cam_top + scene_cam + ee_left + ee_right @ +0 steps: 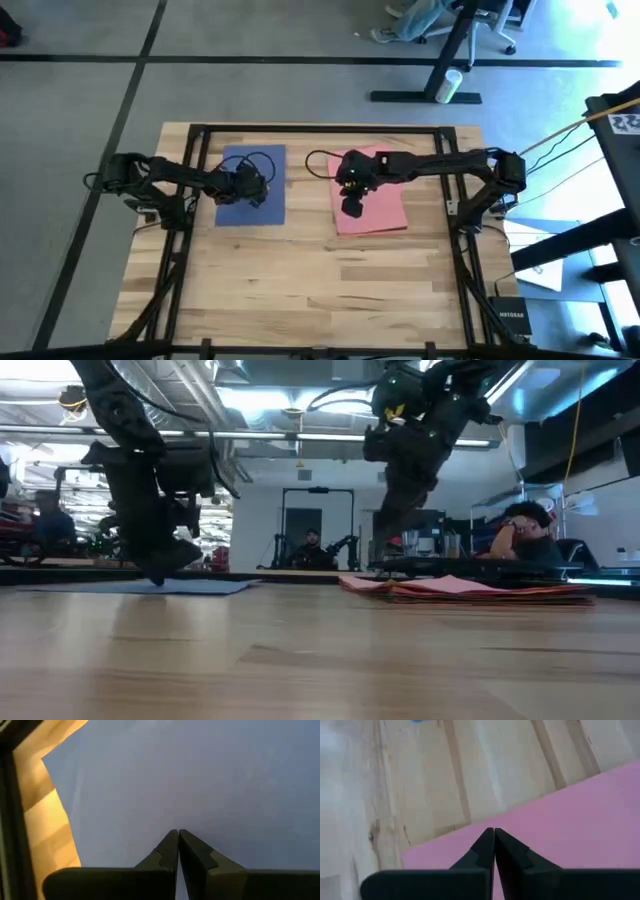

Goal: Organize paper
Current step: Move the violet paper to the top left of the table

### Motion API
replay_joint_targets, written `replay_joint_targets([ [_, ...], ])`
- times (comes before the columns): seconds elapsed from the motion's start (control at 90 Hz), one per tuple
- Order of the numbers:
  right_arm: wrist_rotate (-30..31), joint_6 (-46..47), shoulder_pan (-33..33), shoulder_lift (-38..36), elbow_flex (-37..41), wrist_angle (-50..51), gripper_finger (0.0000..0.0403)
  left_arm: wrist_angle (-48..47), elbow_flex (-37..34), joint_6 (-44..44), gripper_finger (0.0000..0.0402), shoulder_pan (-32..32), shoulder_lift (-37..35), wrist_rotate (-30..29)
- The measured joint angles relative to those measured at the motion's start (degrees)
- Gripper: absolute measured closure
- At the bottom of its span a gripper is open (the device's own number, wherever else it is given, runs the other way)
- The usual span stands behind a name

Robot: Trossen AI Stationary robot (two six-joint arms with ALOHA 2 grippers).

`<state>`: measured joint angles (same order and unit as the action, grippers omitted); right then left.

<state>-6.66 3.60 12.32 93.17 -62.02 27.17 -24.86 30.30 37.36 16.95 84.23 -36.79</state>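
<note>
Two dark arms over a wooden table (320,290), one reaching in from each side. Left gripper (252,187) down over a blue sheet (232,205), near that sheet's right edge; fingers (170,851) pressed together, tips meeting with nothing between them, blue paper spread flat just beyond the tips and reaching out on every side but one, where a strip of bare wood and a dark frame bar show past the sheet's corner. From the table-level camera, left gripper (160,565) low, its tip at or just above the blue sheet (140,587), contact too close to call. Right gripper (352,198) over a pink sheet (385,205), toward that sheet's left edge; fingers (487,849) likewise clenched shut on nothing, tips together above the pink sheet's (580,830) edge, pink paper under and to one side of the tips, bare planks beyond them. In the level view, right gripper (395,535) hanging clearly above a low stack (470,591) of pinkish and orange sheets, apart from it, with the pink on top. Blue sheet and pink stack lying side by side toward the table's far half, apart from each other, bare wood between. Loose black cables curling over both sheets near the grippers. People seated in the room behind the table.
</note>
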Motion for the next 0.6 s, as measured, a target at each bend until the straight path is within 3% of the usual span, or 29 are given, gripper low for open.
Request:
replay_joint_targets([
  [0.333,0.2,0.0,0.0,-0.2,0.0,-0.2,0.0403,3.9,0.6,6.9,0.0402,-4.2,-8.2,5.4],
  [0.6,0.2,0.0,0.0,-0.2,0.0,-0.1,0.0403,7.6,0.7,10.4,0.0402,-13.1,-6.0,10.3],
])
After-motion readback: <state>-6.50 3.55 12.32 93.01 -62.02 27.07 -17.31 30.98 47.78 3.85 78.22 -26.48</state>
